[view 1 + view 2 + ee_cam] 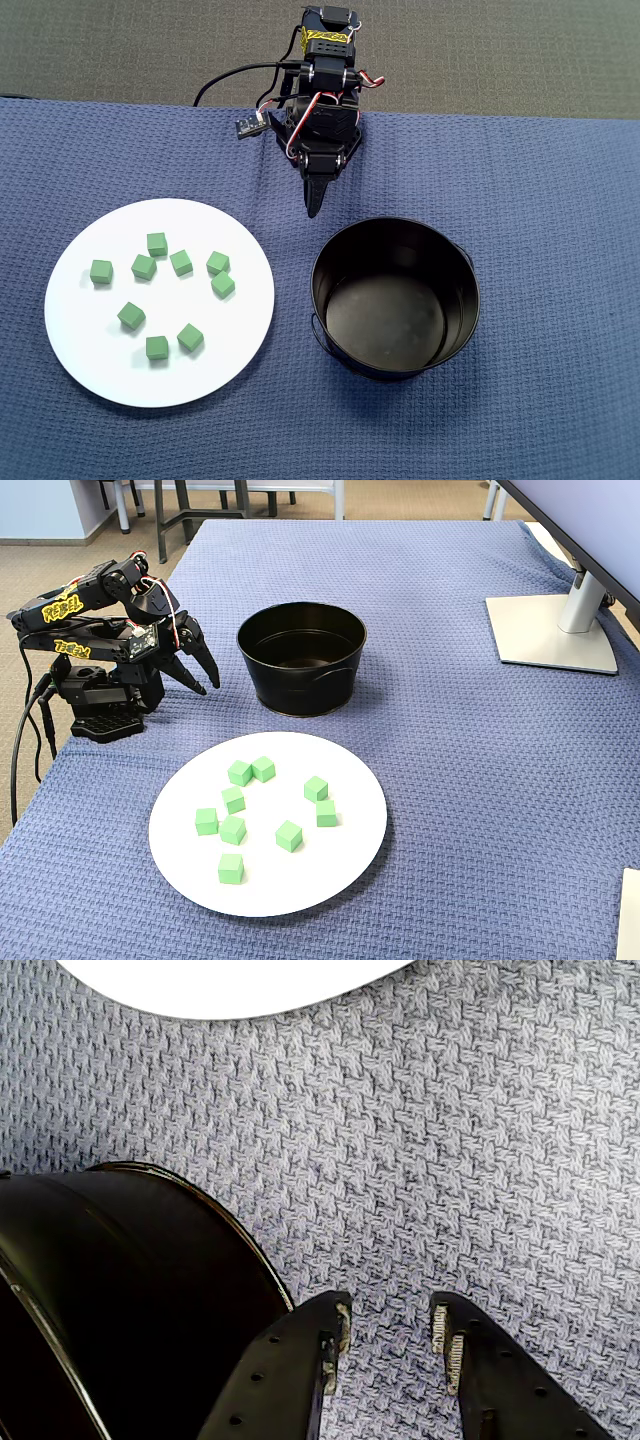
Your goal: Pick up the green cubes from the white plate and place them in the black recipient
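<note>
Green cubes: nine, small, matte, all lying loose on the white plate, scattered toward its middle with gaps between most of them; two pairs sit close together in the fixed view, the rest stand clear enough that I judge each can be taken singly. White plate: round, flat, glossy, resting on the blue woven cloth that covers the bench; in the overhead view it lies left of the black recipient, near it but apart. Black recipient: deep straight-walled pot with small side handles, upright, its shiny bottom bare, no cube in it, so by my reckoning the task is not yet begun. My pincer: folded low near my base at the far edge of the cloth, pointing down at the strip of cloth between plate and pot; the fingers stand slightly parted and hold nothing, with cloth showing in the gap in the wrist view. That view shows the pot wall just left of my fingers and the plate rim at the top edge, so both are within a short swing; I take this as a resting pose before the first reach toward the plate. Beyond: a monitor stand on the cloth, well apart from the work.
</note>
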Robot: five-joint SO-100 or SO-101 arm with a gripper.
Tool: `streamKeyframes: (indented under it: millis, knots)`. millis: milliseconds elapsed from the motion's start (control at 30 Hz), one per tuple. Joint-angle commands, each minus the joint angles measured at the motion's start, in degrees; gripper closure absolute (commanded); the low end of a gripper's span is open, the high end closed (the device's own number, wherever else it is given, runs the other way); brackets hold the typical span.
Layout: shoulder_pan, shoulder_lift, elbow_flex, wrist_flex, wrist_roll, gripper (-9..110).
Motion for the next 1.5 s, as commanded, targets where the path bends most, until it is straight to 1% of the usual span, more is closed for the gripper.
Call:
streamKeyframes:
  millis: [0, 167, 467, 600, 733, 833, 900, 933, 1000, 1100, 1200, 1233, 1300, 1367, 1433, 1467]
  knots:
    - [0.26, -6.86, -1.41, -12.04, 8.26, 102]
    - [1.05, -6.33, 1.14, -16.52, 8.44, 102]
    - [0.53, -7.29, -0.44, -15.38, 9.05, 101]
    - [6.42, -12.04, -9.67, -10.63, 8.09, 92]
    - [14.33, -18.63, -19.86, -7.47, 3.6, 94]
    - [21.09, -25.58, -24.7, -11.69, -0.53, 94]
    - [25.14, -30.94, -25.31, -17.67, -1.58, 94]
    - [27.07, -33.84, -25.31, -21.36, -1.76, 93]
    - [30.06, -39.9, -26.37, -26.28, -2.02, 87]
    - [33.13, -49.83, -31.55, -27.42, -4.04, 86]
    - [36.04, -60.73, -40.43, -27.6, -4.48, 81]
    - [36.04, -63.63, -42.8, -27.16, -6.94, 77]
    - [34.01, -68.82, -45.7, -25.14, -19.25, 67]
    - [33.84, -72.33, -45.88, -29.71, -26.19, 70]
    - [35.33, -75.15, -45.88, -39.64, -26.28, 76]
    - [35.86, -76.64, -46.58, -42.98, -26.1, 75]
